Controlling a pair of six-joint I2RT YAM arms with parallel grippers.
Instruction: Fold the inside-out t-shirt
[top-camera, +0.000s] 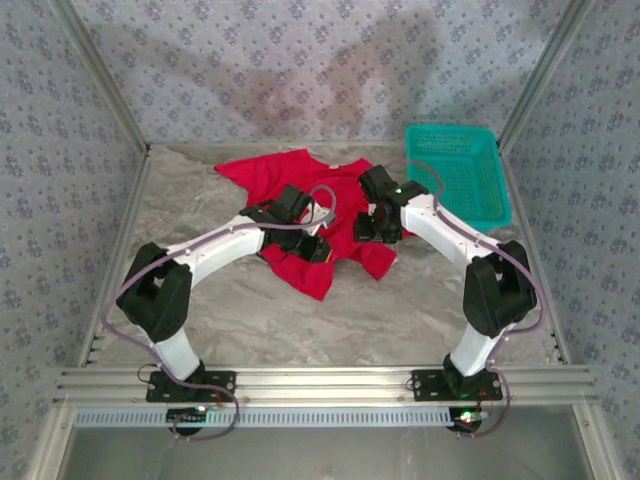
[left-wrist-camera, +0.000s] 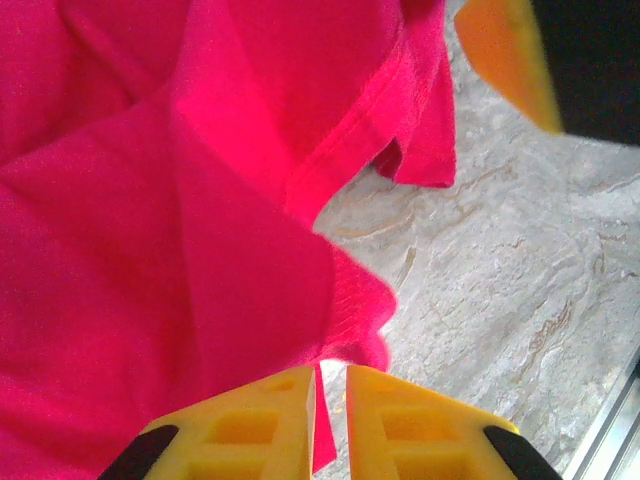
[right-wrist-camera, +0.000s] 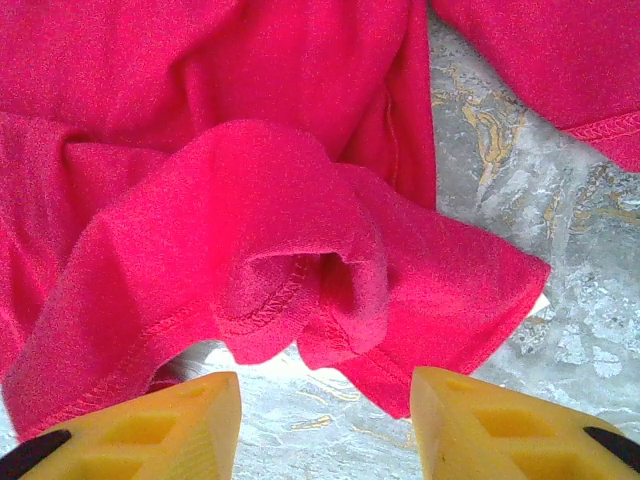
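The red t-shirt lies crumpled on the marble tabletop, between the two arms. My left gripper is low over its near part. In the left wrist view the t-shirt lies beneath the left finger, and a thin strip of cloth hangs in the narrow gap of the left gripper. The jaws stand slightly apart and the table shows between them. My right gripper hovers at the shirt's right side. In the right wrist view the right gripper is open, and a rolled hem of the t-shirt lies just ahead of the fingertips.
A teal mesh basket stands at the back right, right of the shirt. Bare marble tabletop spreads in front of the shirt. Patterned walls and metal frame posts close in the sides and back. A yellow finger of the other gripper is close by in the left wrist view.
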